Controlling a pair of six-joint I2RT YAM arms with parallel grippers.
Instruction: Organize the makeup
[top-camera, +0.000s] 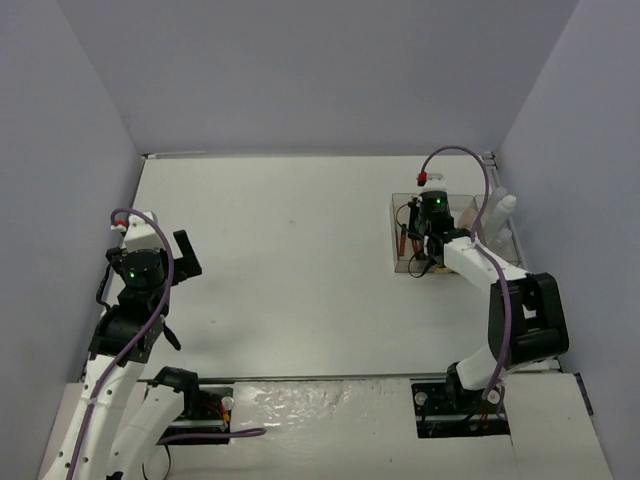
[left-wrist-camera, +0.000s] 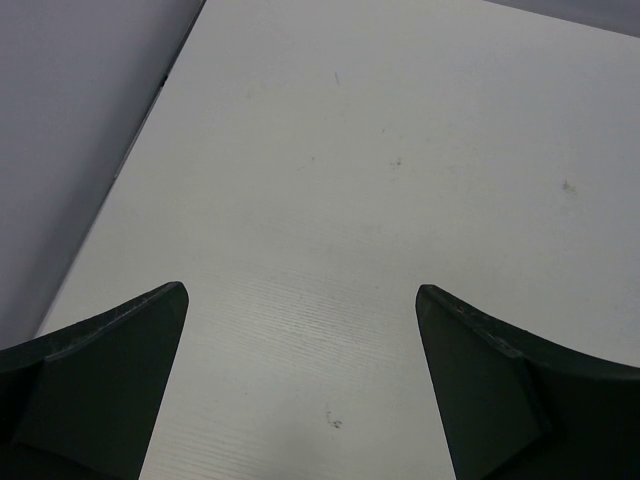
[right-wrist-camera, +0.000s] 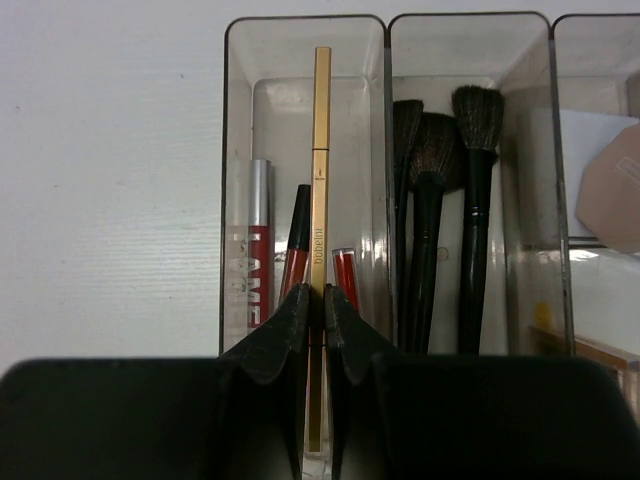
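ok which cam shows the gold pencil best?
Right wrist. The pencil runs nearly the full frame height, pinched by the right gripper over an end compartment of the organizer. Top external: organizer is small, and the pencil can't be made out under the gripper. Left wrist: only table and the left gripper.

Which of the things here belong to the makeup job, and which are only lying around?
Job: gold pencil in the right gripper; red lip gloss tubes; black brushes; white cards; white-capped bottle; clear organizer, the container.
Not the job: table.

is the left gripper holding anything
No, the left gripper is open, with only bare table showing in the gap.
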